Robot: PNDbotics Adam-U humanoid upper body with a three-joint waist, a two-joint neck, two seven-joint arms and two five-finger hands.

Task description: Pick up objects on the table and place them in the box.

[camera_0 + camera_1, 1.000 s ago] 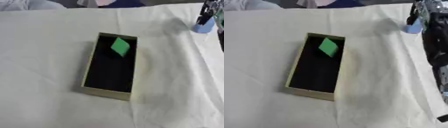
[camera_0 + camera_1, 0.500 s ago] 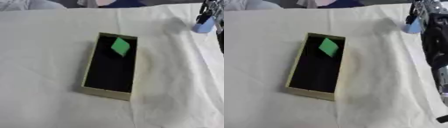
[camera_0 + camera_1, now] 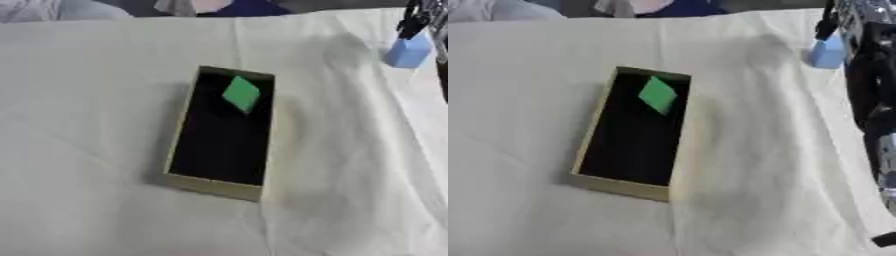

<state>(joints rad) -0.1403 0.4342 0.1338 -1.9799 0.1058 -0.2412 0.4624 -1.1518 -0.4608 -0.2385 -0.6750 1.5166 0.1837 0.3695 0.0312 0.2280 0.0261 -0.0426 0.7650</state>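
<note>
An open tan box (image 3: 210, 186) with a dark inside lies lengthwise in the middle of the cloth-covered table. A green cube (image 3: 241, 93) rests inside it near the far end. A light blue block (image 3: 407, 51) sits at the far right. My right hand (image 3: 859, 20) is open above it in the upper right corner, dark fingers (image 3: 409, 26) over its top. The block rests on the cloth. The right arm (image 3: 877, 115) runs down the right edge of the right eye view. No left hand shows.
A creased cream cloth (image 3: 87, 125) covers the whole table. The table's far edge (image 3: 131, 16) runs along the top, where a person sits behind it.
</note>
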